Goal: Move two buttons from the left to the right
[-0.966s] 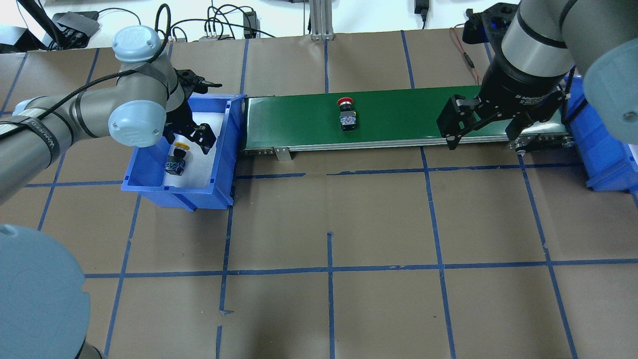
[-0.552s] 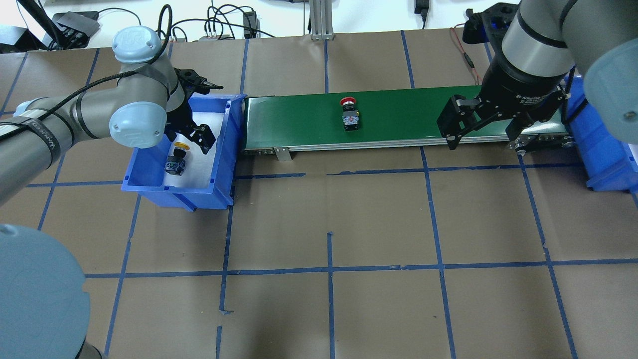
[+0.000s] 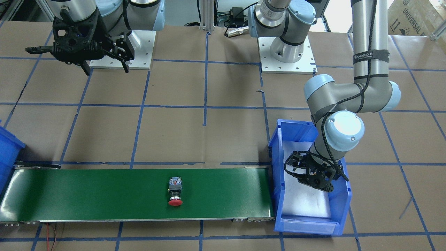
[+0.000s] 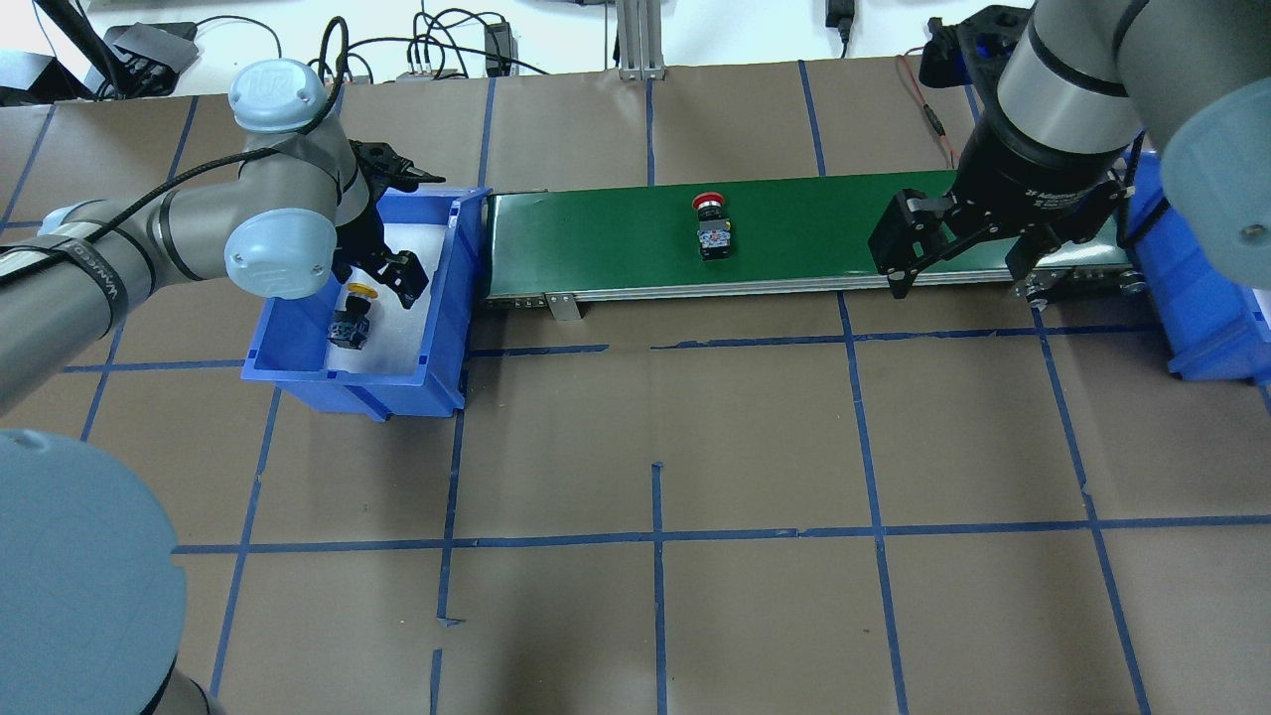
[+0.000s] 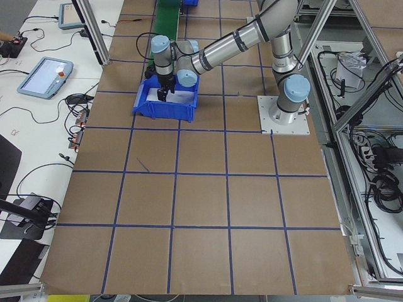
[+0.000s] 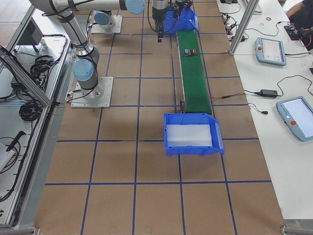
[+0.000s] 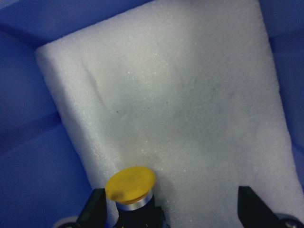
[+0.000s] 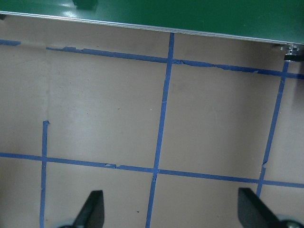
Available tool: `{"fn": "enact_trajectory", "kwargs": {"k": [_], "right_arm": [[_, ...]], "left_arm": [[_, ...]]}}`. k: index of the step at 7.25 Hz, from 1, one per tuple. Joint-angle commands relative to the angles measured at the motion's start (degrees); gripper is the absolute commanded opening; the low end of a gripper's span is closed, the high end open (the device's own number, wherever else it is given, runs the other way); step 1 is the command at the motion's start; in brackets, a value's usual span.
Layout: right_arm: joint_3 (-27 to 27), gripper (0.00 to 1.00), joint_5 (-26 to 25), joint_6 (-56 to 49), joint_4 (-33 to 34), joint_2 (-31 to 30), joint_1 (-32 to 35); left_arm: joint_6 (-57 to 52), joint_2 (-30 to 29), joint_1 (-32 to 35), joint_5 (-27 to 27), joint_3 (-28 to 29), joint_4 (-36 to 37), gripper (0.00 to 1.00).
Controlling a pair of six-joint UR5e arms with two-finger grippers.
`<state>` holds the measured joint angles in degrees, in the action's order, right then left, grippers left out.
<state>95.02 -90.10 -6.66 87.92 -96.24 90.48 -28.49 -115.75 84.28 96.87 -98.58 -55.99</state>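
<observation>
The red button [image 4: 712, 226] lies on its side on the green conveyor belt [image 4: 814, 223], a little left of the belt's middle; it also shows in the front view [image 3: 175, 195]. The yellow button [image 4: 353, 316] lies on white foam in the left blue bin [image 4: 348, 382]. My left gripper [image 4: 375, 281] hangs open inside that bin, just above the yellow button [image 7: 130, 183], which sits close to one of its fingers [image 7: 95, 209]. My right gripper [image 4: 958, 270] is open and empty, held above the table [image 8: 161, 118] at the belt's near edge, toward its right end.
A second blue bin [image 4: 1201, 298] stands past the belt's right end, lined with white foam [image 6: 188, 134]. The table is brown with blue tape lines. Cables and boxes lie along the back edge [image 4: 427, 55].
The red button has moved to the right along the belt. The left arm has shifted slightly over the bin. The right gripper has stayed where it was.
</observation>
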Motion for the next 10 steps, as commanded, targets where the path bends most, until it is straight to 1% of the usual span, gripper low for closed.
{"fn": "enact_trajectory", "kwargs": {"k": [1,3,4,5,6,7,8,10], "right_arm": [[0.08,1.00,0.01,-0.02,0.06,0.00,-0.04],[0.08,1.00,-0.08,-0.02,-0.03,0.00,-0.13],[0.08,1.00,-0.08,-0.02,-0.12,0.00,-0.13],[0.08,1.00,-0.16,-0.02,-0.21,-0.09,-0.22],[0.08,1.00,-0.16,-0.02,-0.21,-0.09,-0.22],[0.08,1.00,-0.08,-0.02,-0.21,-0.09,-0.13],[0.08,1.00,0.01,0.41,-0.21,-0.09,0.04],[0.08,1.00,0.10,0.59,-0.21,-0.09,0.05]], "left_arm": [[0.01,-0.44,-0.16,0.51,-0.04,1.49,0.95],[0.19,-0.88,-0.16,0.86,-0.04,2.80,0.90],[0.19,-1.40,-0.16,0.95,-0.12,3.42,0.90],[0.36,-1.49,-0.16,3.39,-0.30,3.43,0.86],[0.45,-1.49,-0.16,4.54,-0.30,3.51,0.84],[0.45,-1.58,-0.16,4.55,-0.39,4.39,0.75],[0.54,-1.67,-0.16,4.38,-0.56,5.09,0.62],[0.71,-1.67,-0.16,4.38,-0.48,5.10,0.48]]}}
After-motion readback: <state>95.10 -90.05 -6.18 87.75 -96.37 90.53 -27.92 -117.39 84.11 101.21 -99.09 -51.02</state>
